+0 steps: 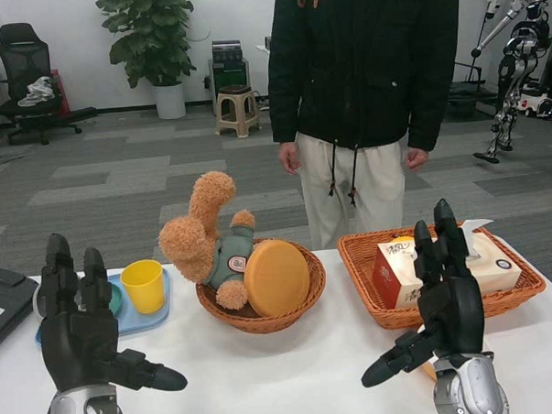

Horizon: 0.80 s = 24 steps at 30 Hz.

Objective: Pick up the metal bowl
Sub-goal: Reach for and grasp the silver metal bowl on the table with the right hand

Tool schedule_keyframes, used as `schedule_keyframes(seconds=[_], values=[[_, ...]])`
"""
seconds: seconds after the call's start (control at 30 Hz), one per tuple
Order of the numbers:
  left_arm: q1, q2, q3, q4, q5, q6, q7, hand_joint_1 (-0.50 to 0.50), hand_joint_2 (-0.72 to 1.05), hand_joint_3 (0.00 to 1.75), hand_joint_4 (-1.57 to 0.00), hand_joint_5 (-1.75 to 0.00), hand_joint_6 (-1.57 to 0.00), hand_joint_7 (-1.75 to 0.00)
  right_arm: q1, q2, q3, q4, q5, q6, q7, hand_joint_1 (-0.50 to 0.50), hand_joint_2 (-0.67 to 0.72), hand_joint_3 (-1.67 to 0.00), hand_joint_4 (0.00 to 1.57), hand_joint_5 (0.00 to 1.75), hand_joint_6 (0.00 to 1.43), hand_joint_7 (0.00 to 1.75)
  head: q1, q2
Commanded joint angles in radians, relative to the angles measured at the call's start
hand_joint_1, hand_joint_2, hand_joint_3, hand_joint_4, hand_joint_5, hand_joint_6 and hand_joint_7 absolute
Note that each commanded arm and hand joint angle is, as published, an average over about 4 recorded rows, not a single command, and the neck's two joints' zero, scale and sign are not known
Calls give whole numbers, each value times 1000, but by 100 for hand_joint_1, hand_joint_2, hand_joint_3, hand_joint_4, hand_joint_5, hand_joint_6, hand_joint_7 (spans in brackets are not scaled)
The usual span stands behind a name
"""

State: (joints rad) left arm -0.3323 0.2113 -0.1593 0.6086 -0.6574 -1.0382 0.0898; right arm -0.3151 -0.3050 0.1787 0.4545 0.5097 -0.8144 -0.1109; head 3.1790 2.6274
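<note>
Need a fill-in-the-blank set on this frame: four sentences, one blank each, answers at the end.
1. The yellow cup stands on a tray coloured light ___.
2. The teddy bear lies in a wicker basket whose shape is ___.
3. The left hand and right hand are raised over the table, holding ___.
4. The person behind the table wears a jacket coloured ___.

Missing words: blue; round; nothing; black.
</note>
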Motion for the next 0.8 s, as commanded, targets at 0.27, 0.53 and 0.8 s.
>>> schedule_keyframes(seconds=[0.27,0.53,0.8], values=[[13,3,3,-1,4,-6,-1,-50,-64,9,0,0,0,0,63,-29,-139,-40,39,-38,2,-46,41,0,0,0,0,0,-201,-134],[-4,2,-11,20,3,-6,-1,-50,-64,9,0,0,0,0,111,-42,-276,-83,38,-37,1,-46,41,0,0,0,0,0,-307,-260],[-26,2,4,48,-1,-6,-1,-50,-68,9,0,0,0,0,192,-59,-369,-125,73,-13,2,-46,41,0,0,0,0,0,-331,-326]])
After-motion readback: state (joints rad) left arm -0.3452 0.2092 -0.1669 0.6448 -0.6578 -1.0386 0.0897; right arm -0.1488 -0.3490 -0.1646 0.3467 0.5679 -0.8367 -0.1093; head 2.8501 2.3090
